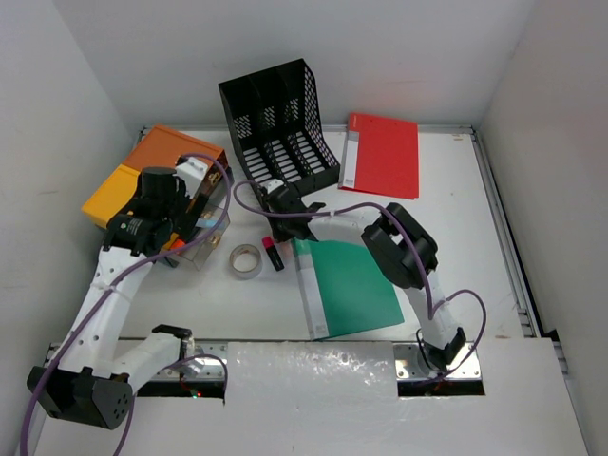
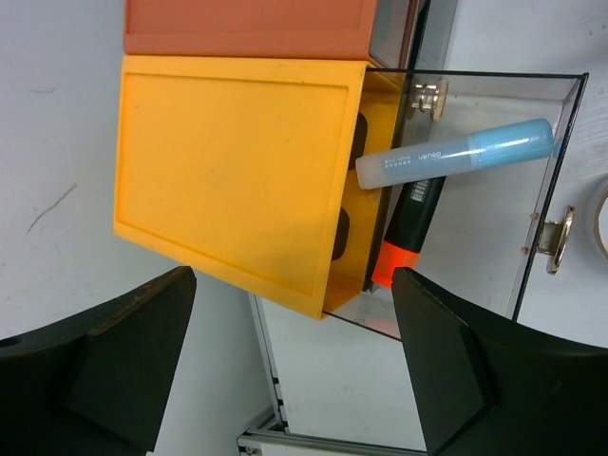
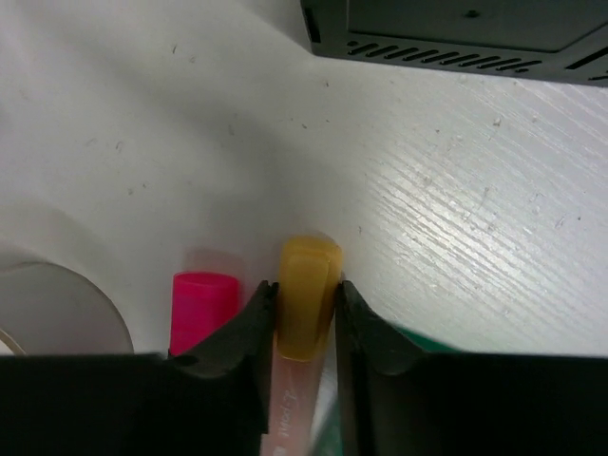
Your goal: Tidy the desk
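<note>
The desk (image 1: 456, 237) fills the middle of the top view, white, with a rail along its right edge. Part of its near edge is hidden under a crinkled pale sheet (image 1: 309, 375).

Left of centre, the right gripper (image 3: 305, 296) is closed on a pen with a yellow cap (image 3: 306, 313). The pen's lower part is blurred and cut off by the frame. Just left of it lies a pink marker (image 3: 201, 309), apart from the finger. A tape roll (image 1: 246, 261) sits further left on the desk. From above, the arm hides the fingers themselves.

A green folder (image 1: 347, 288) lies flat to the right of the marker, with its far edge under the right arm. At the far side stand a black mesh file rack (image 1: 280, 123) and, to its right, a red folder (image 1: 383, 155).

At the far left, the left gripper (image 2: 294, 280) hangs above an orange-yellow drawer box (image 2: 228, 171), fingers wide apart and holding nothing. A clear drawer (image 2: 484, 237) is pulled out of the box. In it are a pale blue tube (image 2: 456, 154) and a black marker with an orange end (image 2: 407, 228), whose upper part is covered by the tube.
</note>
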Available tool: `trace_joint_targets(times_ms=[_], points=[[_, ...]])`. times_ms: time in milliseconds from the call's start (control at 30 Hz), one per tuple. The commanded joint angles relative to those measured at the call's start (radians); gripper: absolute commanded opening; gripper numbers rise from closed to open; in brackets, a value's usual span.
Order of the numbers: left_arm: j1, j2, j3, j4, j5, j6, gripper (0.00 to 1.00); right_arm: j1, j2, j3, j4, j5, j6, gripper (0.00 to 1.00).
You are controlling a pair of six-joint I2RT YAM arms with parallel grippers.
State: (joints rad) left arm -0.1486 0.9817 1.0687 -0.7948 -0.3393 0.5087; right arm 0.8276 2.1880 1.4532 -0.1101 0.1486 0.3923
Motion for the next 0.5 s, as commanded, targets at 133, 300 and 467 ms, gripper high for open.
trace_joint_targets(times_ms=[133,300,467], points=[[0.014,-0.018,-0.021,0.061,-0.006,-0.033,0.83,-0.005,-0.017,-0.027,-0.025,0.118,-0.026,0.0],[0.014,-0.024,-0.039,0.103,-0.05,-0.062,0.83,-0.008,-0.157,-0.022,0.081,0.095,-0.128,0.0],[0.017,-0.06,-0.026,0.146,-0.064,-0.147,0.87,-0.007,-0.331,-0.017,0.336,-0.021,-0.239,0.0]])
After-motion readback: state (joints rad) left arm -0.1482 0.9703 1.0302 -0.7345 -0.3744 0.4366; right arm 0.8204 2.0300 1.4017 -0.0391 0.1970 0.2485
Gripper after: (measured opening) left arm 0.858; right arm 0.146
